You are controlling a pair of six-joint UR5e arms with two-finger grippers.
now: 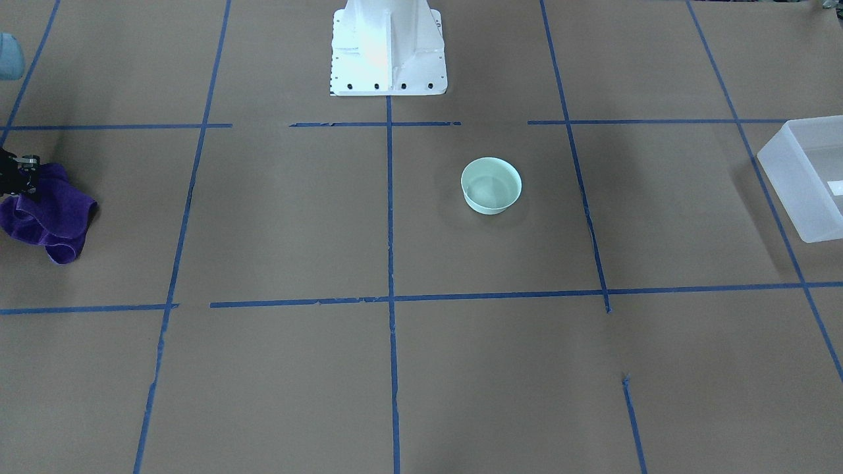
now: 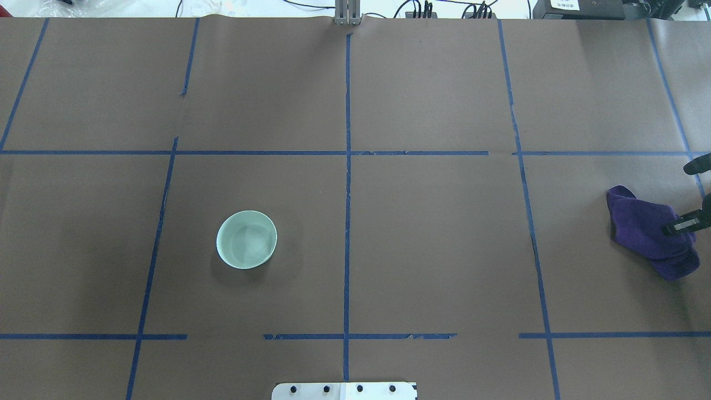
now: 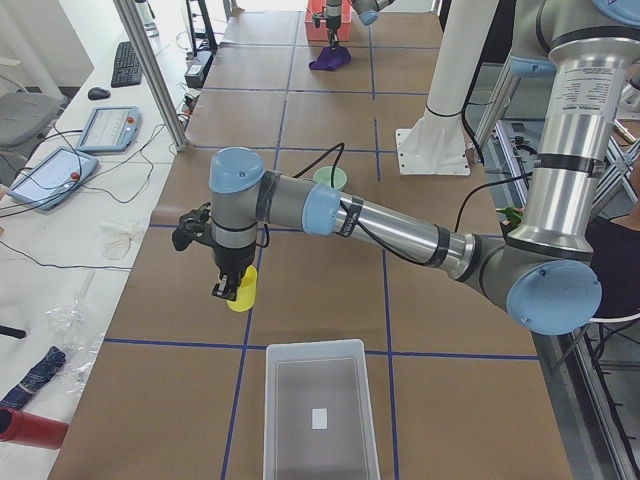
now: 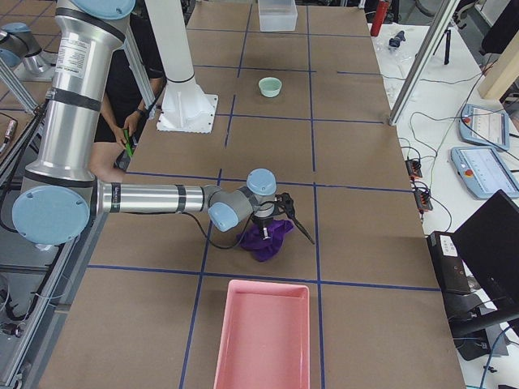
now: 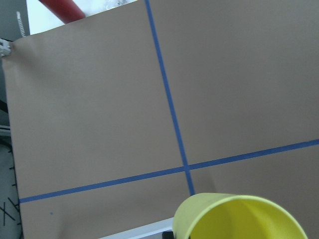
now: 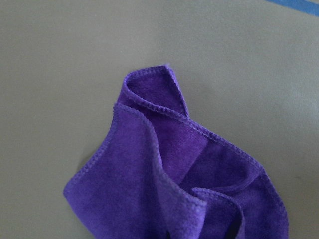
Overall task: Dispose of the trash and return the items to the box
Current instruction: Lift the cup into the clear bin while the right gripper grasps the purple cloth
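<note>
1 yellow cup (image 3: 242,290) hung at the left tool (image 3: 228,292), left of centre, short of the box (image 3: 320,410) at lower centre; its grip I could not tell. Far right, the right tool (image 2: 686,224) touched the purple cloth (image 2: 644,228), grip equally unclear. Both drop-offs looked undone.

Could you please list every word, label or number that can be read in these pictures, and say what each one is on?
No text can be read in any view.
Inside the box, a white sticker: too small to read.
On the black device, a white label: blurred.
The tablet screens: too small.
</note>
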